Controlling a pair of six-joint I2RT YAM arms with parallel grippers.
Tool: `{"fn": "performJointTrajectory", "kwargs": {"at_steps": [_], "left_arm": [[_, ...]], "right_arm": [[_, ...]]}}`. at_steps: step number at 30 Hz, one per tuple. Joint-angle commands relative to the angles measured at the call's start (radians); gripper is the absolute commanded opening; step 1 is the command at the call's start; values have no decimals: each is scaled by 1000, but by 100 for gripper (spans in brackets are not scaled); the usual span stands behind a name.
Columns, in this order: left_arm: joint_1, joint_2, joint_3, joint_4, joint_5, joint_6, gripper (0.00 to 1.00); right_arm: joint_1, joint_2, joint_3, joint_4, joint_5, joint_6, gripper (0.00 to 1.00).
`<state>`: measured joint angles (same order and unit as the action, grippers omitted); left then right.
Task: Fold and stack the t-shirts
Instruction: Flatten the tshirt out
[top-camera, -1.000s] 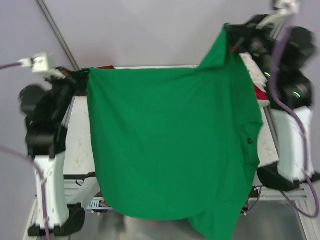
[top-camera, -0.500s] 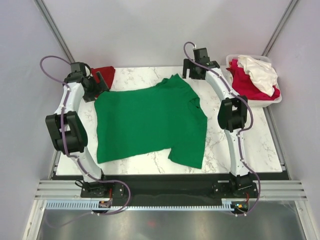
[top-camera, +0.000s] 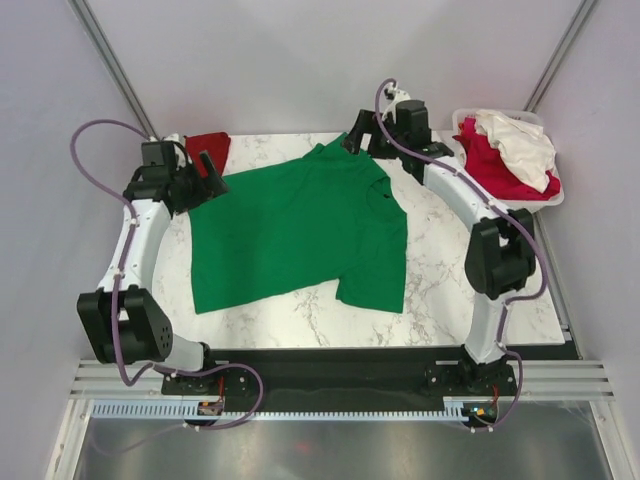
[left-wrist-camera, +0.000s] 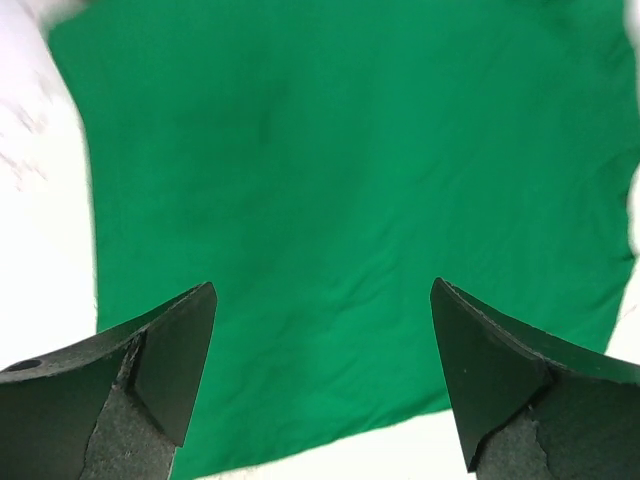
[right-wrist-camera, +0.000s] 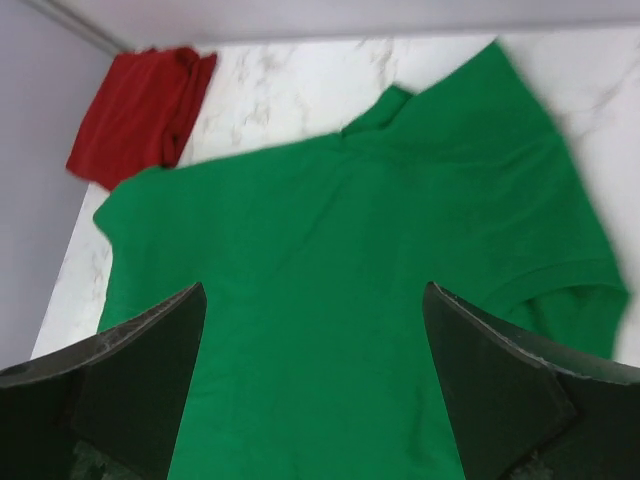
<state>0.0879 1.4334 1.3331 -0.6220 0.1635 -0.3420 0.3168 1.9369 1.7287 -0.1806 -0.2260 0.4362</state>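
Note:
A bright green t-shirt (top-camera: 300, 230) lies spread flat on the marble table (top-camera: 460, 290), collar toward the right and one sleeve toward the front right. My left gripper (top-camera: 212, 172) hovers open over its back left corner, and my right gripper (top-camera: 355, 135) hovers open over the back right sleeve. In the left wrist view the green t-shirt (left-wrist-camera: 350, 180) fills the space under the open left gripper (left-wrist-camera: 322, 290), which holds nothing. The right wrist view has the green t-shirt (right-wrist-camera: 350, 260) below the open right gripper (right-wrist-camera: 313, 290). A folded dark red t-shirt (top-camera: 208, 148) lies at the back left corner.
A white basket (top-camera: 520, 207) stands at the back right with a crimson-pink t-shirt (top-camera: 487, 165) and a white t-shirt (top-camera: 516, 140) heaped in it. The dark red t-shirt (right-wrist-camera: 140, 105) lies close to the left arm. Grey walls close in the table's back and sides.
A second ago both grippers held the green t-shirt up in the air. They have let go and opened; the shirt now lies flat on the table.

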Motion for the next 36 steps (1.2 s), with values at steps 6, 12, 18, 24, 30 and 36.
{"fn": "performJointTrajectory", "kwargs": {"at_steps": [6, 12, 18, 24, 30, 36], "left_arm": [[-76, 28, -141, 39, 50, -71, 94], [-128, 4, -187, 44, 33, -65, 93], [-126, -56, -221, 36, 18, -16, 93], [-129, -76, -245, 18, 31, -15, 93], [-142, -51, -252, 21, 34, -31, 93], [-146, -73, -278, 18, 28, -2, 92]], "right_arm": [[-4, 214, -87, 127, -219, 128, 96], [-36, 174, -279, 83, -132, 157, 95], [-88, -36, -636, 41, -11, 231, 92], [-88, -323, -908, 37, -33, 225, 98], [-87, -328, -781, -58, -47, 98, 98], [-79, -284, -552, -66, -82, 88, 98]]}}
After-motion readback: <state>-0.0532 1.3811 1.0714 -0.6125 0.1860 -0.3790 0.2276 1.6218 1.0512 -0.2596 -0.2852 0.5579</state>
